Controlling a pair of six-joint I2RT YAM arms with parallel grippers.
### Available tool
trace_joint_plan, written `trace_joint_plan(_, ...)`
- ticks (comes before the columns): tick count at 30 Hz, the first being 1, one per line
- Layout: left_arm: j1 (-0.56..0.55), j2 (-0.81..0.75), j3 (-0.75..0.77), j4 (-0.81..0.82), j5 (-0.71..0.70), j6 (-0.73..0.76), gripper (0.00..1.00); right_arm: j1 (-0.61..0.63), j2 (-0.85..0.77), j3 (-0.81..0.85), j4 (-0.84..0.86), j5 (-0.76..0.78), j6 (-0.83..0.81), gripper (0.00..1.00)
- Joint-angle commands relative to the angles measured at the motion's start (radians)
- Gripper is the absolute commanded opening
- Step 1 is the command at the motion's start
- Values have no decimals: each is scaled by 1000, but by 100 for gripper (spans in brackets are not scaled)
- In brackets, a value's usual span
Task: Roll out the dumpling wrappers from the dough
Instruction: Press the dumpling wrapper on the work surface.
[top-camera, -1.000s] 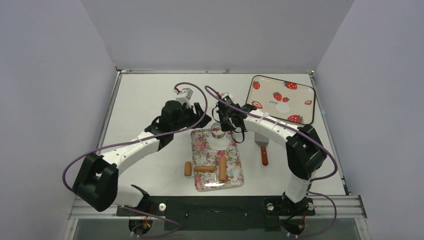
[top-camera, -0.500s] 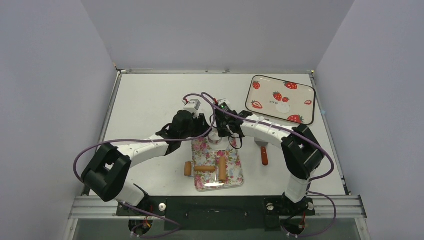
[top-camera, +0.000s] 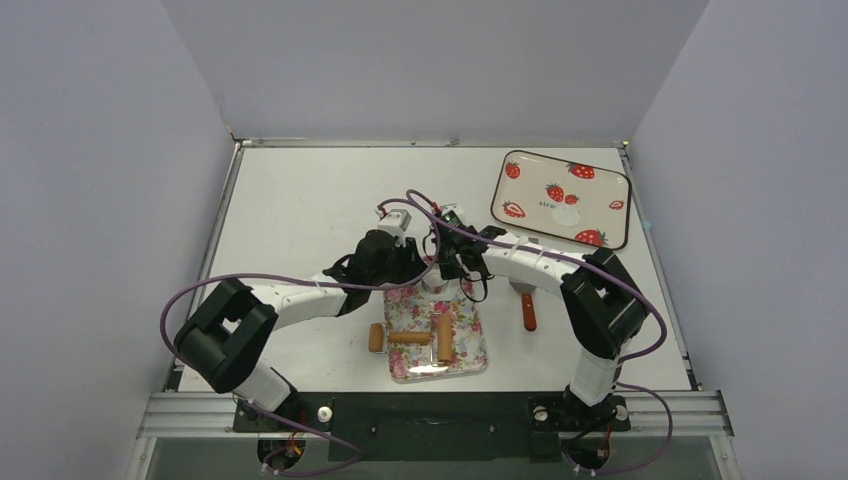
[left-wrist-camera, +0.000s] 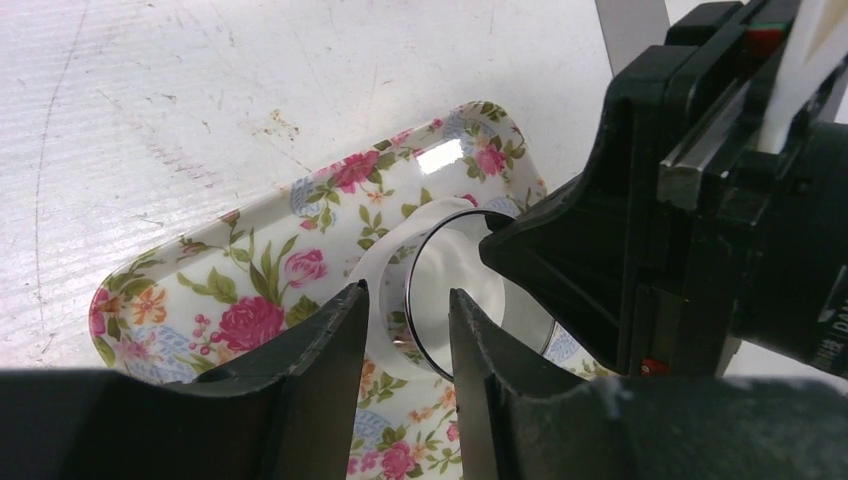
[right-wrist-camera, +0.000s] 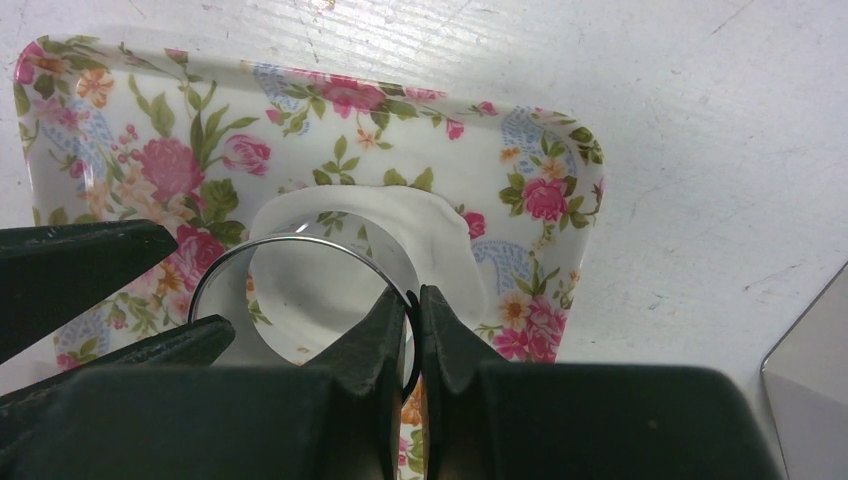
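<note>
right wrist: right pincer (right-wrist-camera: 412, 300) tight on ring (right-wrist-camera: 290, 243) rim, left pincer (left-wrist-camera: 407, 293) apart astride ring rim

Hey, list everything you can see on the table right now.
floral tray: one, white with pink flowers, centre of table
dough: one flat patch, white, floral tray's far end
metal ring: one, silver, on the dough
wooden roller: one, brown, floral tray's near end
spatula: one, red handle, right of floral tray
strawberry tray: one, cream, far right
wrapper: one, white, on strawberry tray
left gripper: one, black, jaws apart at the ring's rim
right gripper: one, black, shut on the ring's rim
</note>
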Motion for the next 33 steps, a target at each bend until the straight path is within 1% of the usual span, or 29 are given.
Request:
trace_joint_plan(1,-12,26,3,65,-53,13,30,-6,-38,-8,47,21,12,0)
trace_joint_plan(5,-18,40,0,76,-69,18,27,-8,-36,-10,58,16,11,0)
trace_joint_plan(8,-31,51,0,91,-59,27,26,-10,-33,-9,66,15,13,0)
trace_joint_plan(12,-45,67,-6,95,-110,28,26,-18,-31,-9,69,14,9,0)
trace_joint_plan(14,-46,70,-8,101,-122,33,20,-22,-28,-9,72,13,7,0)
trace_joint_plan(15,-46,70,-8,104,-124,36,19,-22,-28,-9,72,11,7,0)
trace_joint_plan(23,-52,81,-17,104,-119,28,17,-23,-34,-33,56,-12,9,0)
trace_joint_plan(28,-55,90,-23,105,-130,28,11,-23,-38,-48,43,-9,14,0)
trace_joint_plan(33,-64,97,-41,150,-161,35,7,-23,-33,-36,50,4,14,0)
